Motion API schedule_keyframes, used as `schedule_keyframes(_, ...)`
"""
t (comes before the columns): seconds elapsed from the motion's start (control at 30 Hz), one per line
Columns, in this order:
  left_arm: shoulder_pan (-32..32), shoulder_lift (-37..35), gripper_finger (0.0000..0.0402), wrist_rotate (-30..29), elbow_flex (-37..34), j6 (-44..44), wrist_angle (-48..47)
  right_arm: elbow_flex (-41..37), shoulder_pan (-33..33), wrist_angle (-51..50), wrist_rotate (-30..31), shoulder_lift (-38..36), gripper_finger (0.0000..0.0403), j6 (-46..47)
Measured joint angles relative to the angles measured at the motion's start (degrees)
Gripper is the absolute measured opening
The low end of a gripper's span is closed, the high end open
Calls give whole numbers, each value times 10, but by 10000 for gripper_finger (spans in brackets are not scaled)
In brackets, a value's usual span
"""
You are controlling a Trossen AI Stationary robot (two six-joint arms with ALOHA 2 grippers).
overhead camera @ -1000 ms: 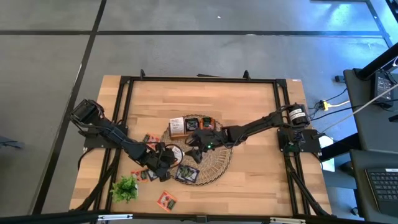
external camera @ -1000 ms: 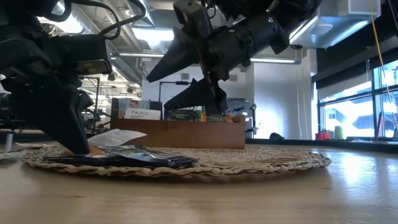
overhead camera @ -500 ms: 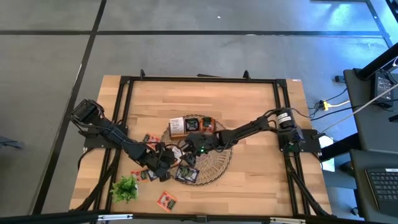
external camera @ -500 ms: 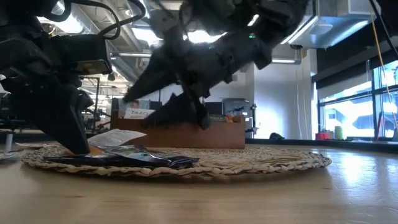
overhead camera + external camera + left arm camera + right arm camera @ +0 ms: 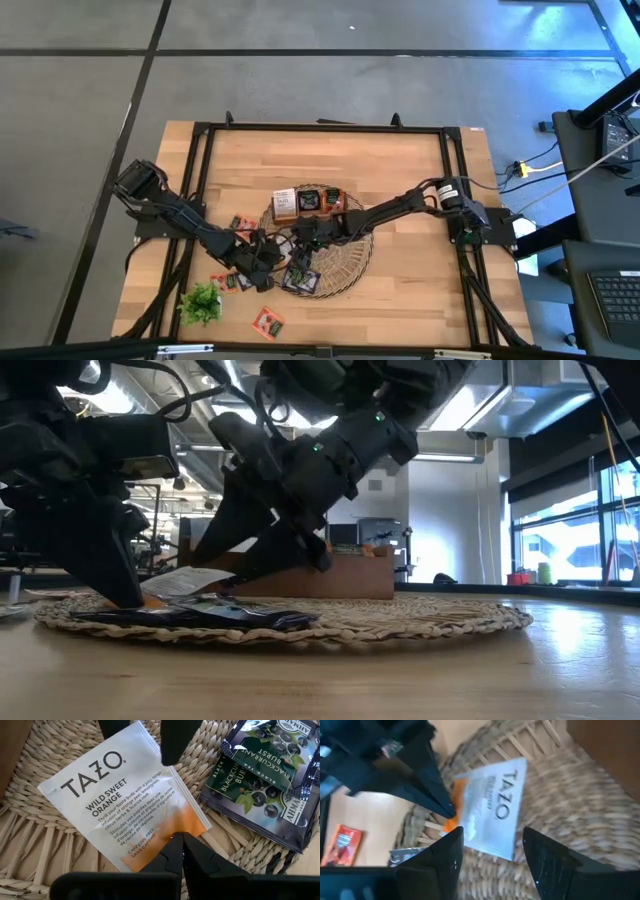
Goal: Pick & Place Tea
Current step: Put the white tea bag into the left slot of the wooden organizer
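Right gripper (image 5: 490, 855): fingers spread, straddling the white-and-orange Tazo sachet (image 5: 122, 795), which lies flat on the round wicker mat (image 5: 345, 265), directly ahead. Left gripper (image 5: 181, 851): pinched onto that sachet's orange corner, nearer.

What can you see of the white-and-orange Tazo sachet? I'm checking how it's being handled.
The Tazo sachet is a flat square paper packet, white fading to orange at one corner, printed "Wild Sweet Orange". It lies on the round wicker mat, beside dark blackcurrant sachets. The left gripper, fingers shut, pins its orange corner. The right gripper straddles the opposite edge, fingers apart.
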Motion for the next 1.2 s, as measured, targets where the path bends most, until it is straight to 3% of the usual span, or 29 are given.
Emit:
schedule_keyframes(0.17,0,0,2,0,0,3,0,-1,-1,2,-2,0,182,-1)
schedule_keyframes(0.6,0,0,2,0,0,4,0,-1,-2,8,-15,0,67,-20)
schedule_keyframes(1.03,0,0,2,-3,0,3,0,-1,-6,6,-41,0,10,-32)
schedule_keyframes(1.2,-4,-9,2,3,-2,4,4,-1,-6,2,-41,-2,7,-47)
